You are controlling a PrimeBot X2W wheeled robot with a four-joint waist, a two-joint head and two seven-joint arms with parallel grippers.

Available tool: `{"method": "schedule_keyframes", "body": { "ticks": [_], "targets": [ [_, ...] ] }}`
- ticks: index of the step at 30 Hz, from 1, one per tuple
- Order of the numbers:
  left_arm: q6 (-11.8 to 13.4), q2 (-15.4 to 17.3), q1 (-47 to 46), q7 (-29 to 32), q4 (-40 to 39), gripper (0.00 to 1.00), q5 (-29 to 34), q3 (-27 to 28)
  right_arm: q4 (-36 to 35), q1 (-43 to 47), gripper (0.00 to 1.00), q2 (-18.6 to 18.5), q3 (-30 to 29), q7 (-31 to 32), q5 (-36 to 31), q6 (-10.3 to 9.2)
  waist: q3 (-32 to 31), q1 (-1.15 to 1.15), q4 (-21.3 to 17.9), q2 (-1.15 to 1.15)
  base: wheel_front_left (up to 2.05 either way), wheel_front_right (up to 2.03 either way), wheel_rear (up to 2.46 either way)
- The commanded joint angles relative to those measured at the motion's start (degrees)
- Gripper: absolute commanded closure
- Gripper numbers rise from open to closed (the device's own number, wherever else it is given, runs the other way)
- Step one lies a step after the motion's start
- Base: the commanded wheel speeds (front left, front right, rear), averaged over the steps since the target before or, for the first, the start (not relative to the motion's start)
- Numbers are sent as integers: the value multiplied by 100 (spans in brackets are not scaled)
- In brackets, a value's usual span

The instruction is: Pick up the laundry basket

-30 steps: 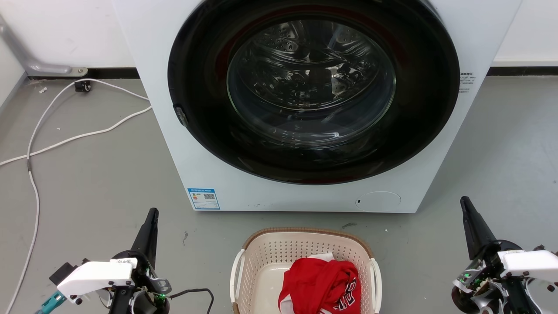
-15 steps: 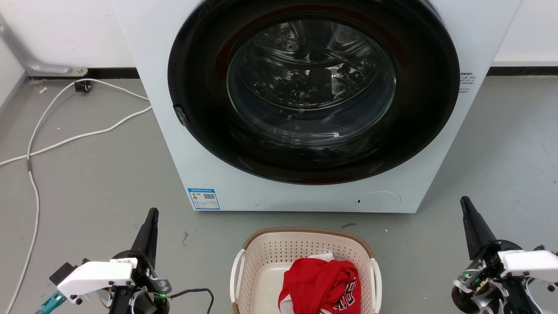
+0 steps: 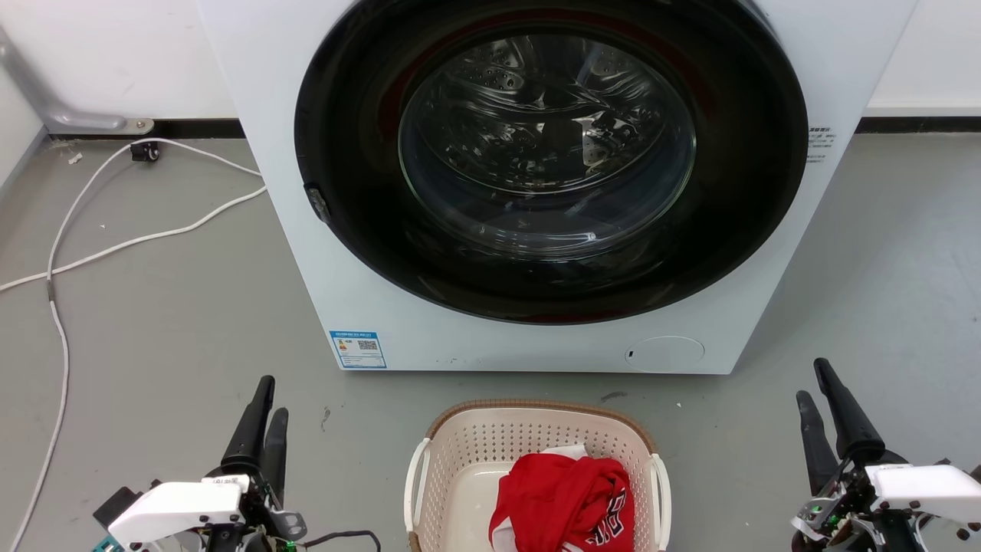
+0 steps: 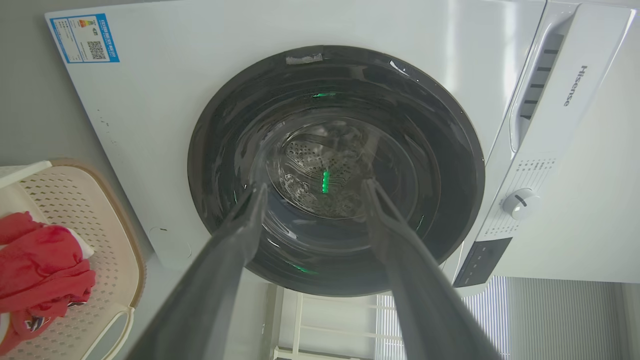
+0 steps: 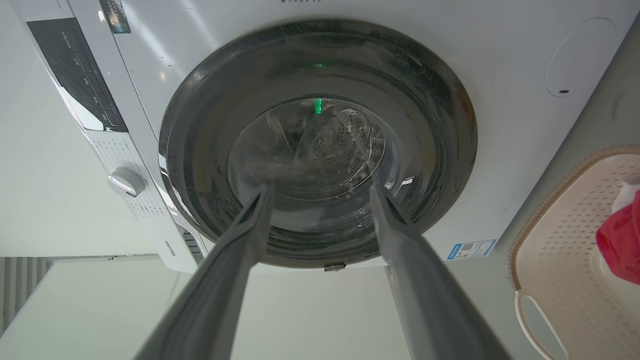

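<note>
The laundry basket [image 3: 475, 445] stands on the grey floor in front of the washing machine. It is cream perforated plastic with a brown rim and white side handles, and a red garment [image 3: 563, 498] lies inside. My left gripper [image 3: 273, 396] is open to the left of the basket, well apart from it. My right gripper [image 3: 811, 379] is open to its right, also apart. Both point at the machine. The left wrist view shows the open left gripper [image 4: 314, 185] with the basket [image 4: 107, 260] at the left edge. In the right wrist view the right gripper [image 5: 321, 188] is open, the basket [image 5: 560, 250] at the right.
The white washing machine [image 3: 306, 230], with its dark round door [image 3: 548, 153] shut, stands just behind the basket. A white cable [image 3: 115, 245] runs across the floor at the left. Bare grey floor lies on both sides of the basket.
Both grippers have opened, so each now shows two fingers instead of one. The basket and garment have not moved.
</note>
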Motion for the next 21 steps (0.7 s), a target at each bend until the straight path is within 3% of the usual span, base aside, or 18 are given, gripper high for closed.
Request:
{"method": "schedule_keyframes", "body": {
  "ticks": [1, 13, 21],
  "targets": [
    [-11, 19, -33, -73, -181, 0, 73, -19, -164, -40, 0, -18, 18, -90, -82, 8, 2, 0, -1, 0, 0, 0, 0],
    [-14, 20, 106, -365, -400, 0, 464, 109, -269, -3, 0, -16, -104, -381, -819, 9, 16, 0, -5, 0, 0, 0, 0],
    [-17, 22, 104, -555, -390, 0, 947, 475, -483, -9, 0, -15, -218, -572, -1840, 9, 26, 0, 0, 0, 0, 0, 0]
  ]
}}
